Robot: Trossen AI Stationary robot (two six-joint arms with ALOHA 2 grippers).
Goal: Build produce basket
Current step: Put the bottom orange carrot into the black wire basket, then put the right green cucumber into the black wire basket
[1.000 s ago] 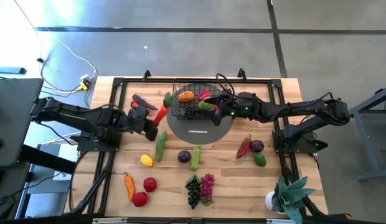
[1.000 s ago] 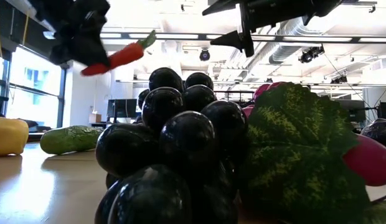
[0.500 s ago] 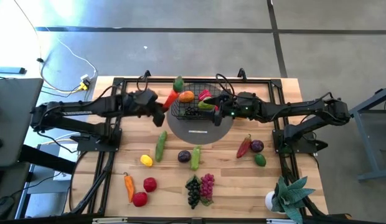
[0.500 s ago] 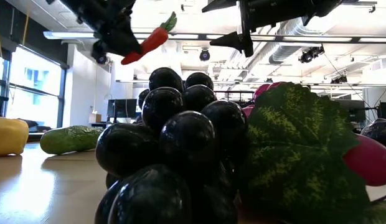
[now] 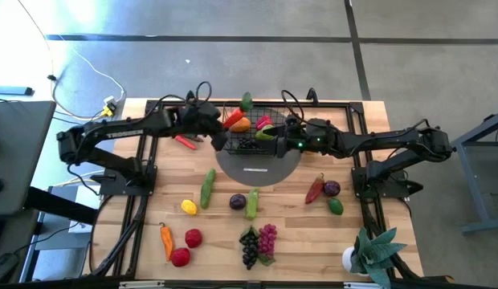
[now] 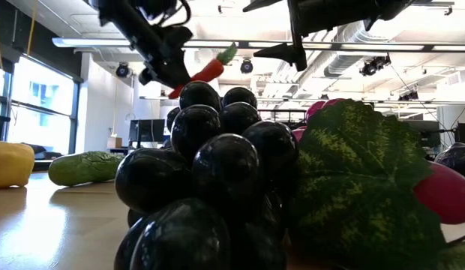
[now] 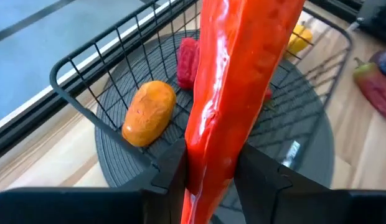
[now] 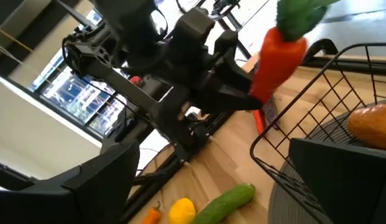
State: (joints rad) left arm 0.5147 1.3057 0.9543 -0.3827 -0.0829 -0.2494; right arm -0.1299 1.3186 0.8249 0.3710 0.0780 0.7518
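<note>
1. The left hand (image 5: 219,127) sits at the top centre of the high view, by the basket's (image 5: 233,146) left rim, clamped on a red pepper (image 5: 234,117); its green stem pokes over the basket's top edge.
2. In the left wrist view the pepper (image 7: 243,87) is pinched between the two dark fingers (image 7: 171,171), hanging above the basket (image 7: 87,62).
3. The right hand (image 5: 279,136) is at the basket's right side, just right of centre in the high view, its fingers spread wide with nothing between them.
4. The basket stands on a grey disc (image 5: 269,170) at the desk's (image 5: 313,233) far middle. Inside lie an orange fruit (image 5: 241,124), a small red piece (image 5: 263,122), something green (image 5: 267,135) and dark grapes (image 5: 247,144).
5. Loose on the desk in the high view: a cucumber (image 5: 207,187) left of centre, a lemon (image 5: 189,207), an eggplant (image 5: 238,201), a green vegetable (image 5: 252,203), an orange pepper (image 5: 166,238) and two tomatoes (image 5: 193,238) at lower left.
6. Dark grapes (image 5: 249,246) and purple grapes (image 5: 267,239) lie at bottom centre; a dark red pepper (image 5: 315,189) is to the right.
7. A potted plant (image 5: 369,253) stands at the lower right corner.
8. The low view is filled by the dark grapes (image 6: 210,172) and a leaf (image 6: 352,180).
</note>
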